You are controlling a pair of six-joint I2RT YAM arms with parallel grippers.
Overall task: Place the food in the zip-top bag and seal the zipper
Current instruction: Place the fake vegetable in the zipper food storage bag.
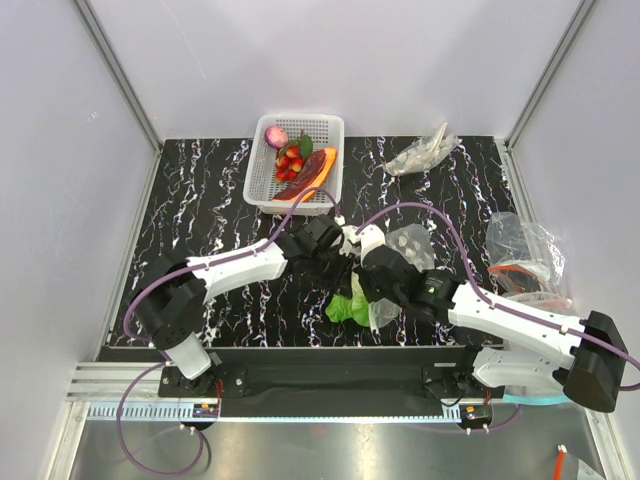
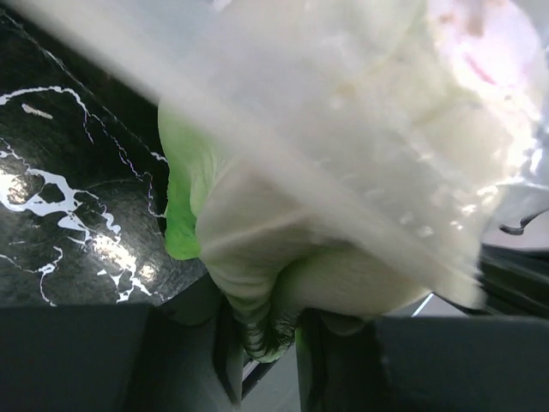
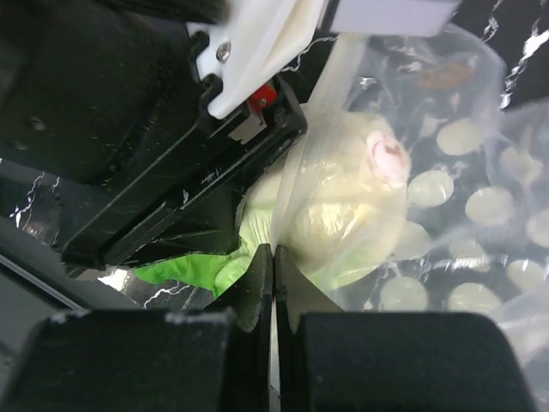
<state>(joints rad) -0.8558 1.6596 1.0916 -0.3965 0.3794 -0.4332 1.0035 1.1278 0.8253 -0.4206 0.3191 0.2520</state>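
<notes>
The pale-green lettuce head lies at the table's near middle, between both grippers. In the right wrist view its pale body sits partly inside the clear dotted zip-top bag, with green leaves outside the mouth. My left gripper is slightly open around a lettuce leaf. My right gripper is shut on the bag's mouth edge, where the zipper strip runs up from the jaws. The pink bulb, red berries and dark-red and orange pieces lie in the white basket.
A crumpled clear bag lies at the back right. Another clear bag with orange-red contents lies at the right edge. The basket stands at the back centre. Grey walls surround the dark marbled table.
</notes>
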